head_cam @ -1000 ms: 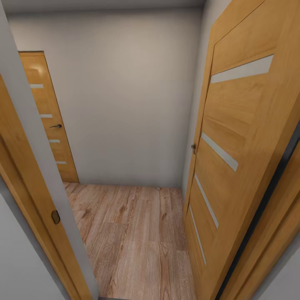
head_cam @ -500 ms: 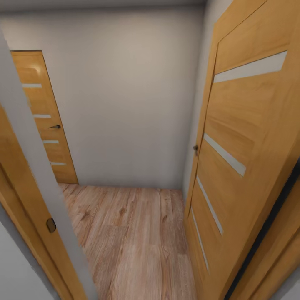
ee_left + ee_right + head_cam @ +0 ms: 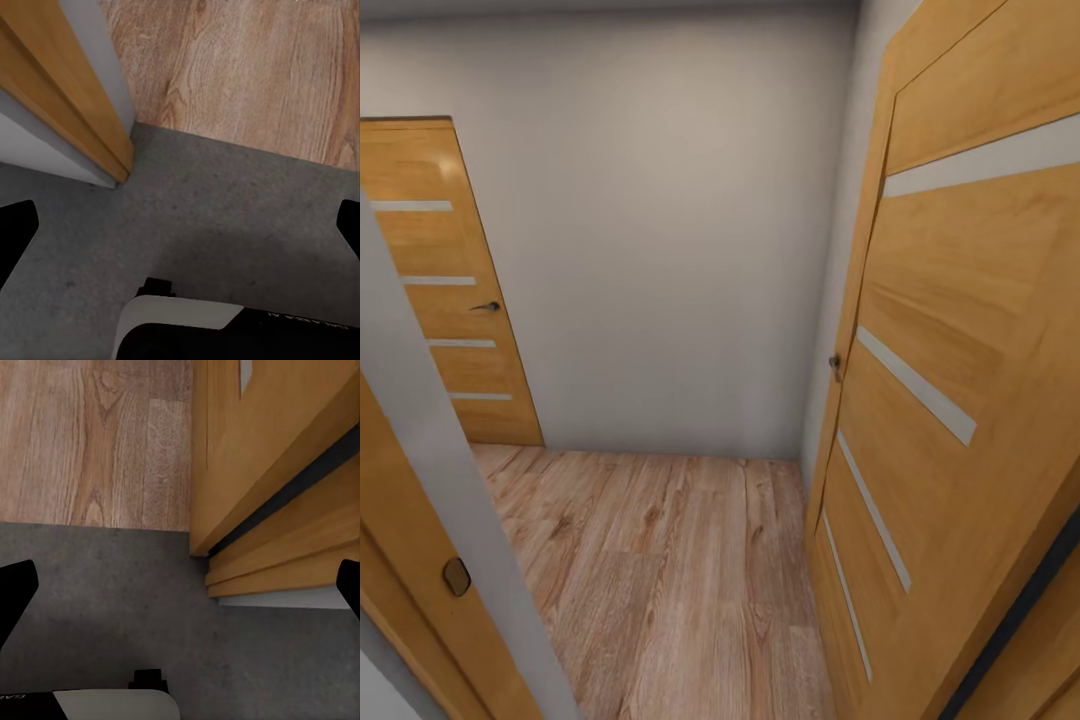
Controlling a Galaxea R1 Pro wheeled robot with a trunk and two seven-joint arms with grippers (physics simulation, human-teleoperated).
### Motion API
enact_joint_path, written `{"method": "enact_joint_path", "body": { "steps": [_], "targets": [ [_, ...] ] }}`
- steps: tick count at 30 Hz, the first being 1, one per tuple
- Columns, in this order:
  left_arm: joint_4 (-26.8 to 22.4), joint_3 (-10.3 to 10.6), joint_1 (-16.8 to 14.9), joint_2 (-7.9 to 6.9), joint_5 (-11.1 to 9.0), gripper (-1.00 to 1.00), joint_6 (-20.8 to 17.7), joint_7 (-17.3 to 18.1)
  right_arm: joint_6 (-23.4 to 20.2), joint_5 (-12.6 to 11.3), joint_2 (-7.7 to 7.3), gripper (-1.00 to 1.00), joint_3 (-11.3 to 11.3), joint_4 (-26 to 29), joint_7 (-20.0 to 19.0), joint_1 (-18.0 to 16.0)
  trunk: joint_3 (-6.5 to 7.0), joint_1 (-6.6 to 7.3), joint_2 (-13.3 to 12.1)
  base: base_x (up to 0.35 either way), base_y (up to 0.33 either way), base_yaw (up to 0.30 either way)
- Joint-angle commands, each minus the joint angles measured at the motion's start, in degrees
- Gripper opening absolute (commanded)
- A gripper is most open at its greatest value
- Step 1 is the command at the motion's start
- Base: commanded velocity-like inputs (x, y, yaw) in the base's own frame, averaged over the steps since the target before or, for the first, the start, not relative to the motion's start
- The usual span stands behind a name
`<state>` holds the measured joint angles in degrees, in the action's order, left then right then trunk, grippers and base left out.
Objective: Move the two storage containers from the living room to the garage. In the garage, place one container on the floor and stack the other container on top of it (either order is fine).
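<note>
The two storage containers are out of view. My left gripper [image 3: 180,232] is open, its black fingertips [image 3: 15,229] far apart over the dark grey concrete floor [image 3: 225,210], with nothing between them. My right gripper [image 3: 180,592] is open too, above the same concrete floor [image 3: 105,600]. Both hang right at the threshold where the concrete meets light wood planks [image 3: 247,67].
I face a doorway into a small wood-floored hall [image 3: 670,580] ending at a pale wall [image 3: 660,250]. An open wooden door [image 3: 960,350] stands close on the right, the door jamb [image 3: 420,480] close on the left. A closed door [image 3: 440,300] is at the far left.
The whole head view has shifted as the camera moved forward toward the doorway. The open door at the right looms larger and more of the closed far-left door shows.
</note>
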<state>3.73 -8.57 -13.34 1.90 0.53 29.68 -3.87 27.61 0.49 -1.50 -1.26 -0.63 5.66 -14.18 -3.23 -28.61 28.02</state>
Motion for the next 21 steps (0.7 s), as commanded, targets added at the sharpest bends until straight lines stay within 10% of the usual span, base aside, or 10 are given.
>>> {"method": "enact_joint_path", "body": {
  "steps": [1, 21],
  "targets": [
    [0.23, -0.13, -0.11, 0.02, 0.08, 1.00, 0.38, -0.17, 0.17, 0.09, 0.00, 1.00, -0.15, -0.07, 0.23, -0.06, -0.12, -0.03, 0.11, 0.003, 0.000, 0.000],
    [0.19, -0.13, -0.11, -0.06, 0.08, 1.00, 0.38, -0.17, 0.17, 0.04, 0.00, 1.00, -0.15, -0.07, 0.23, -0.06, -0.12, -0.03, 0.11, 0.042, 0.000, 0.000]
  ]
}}
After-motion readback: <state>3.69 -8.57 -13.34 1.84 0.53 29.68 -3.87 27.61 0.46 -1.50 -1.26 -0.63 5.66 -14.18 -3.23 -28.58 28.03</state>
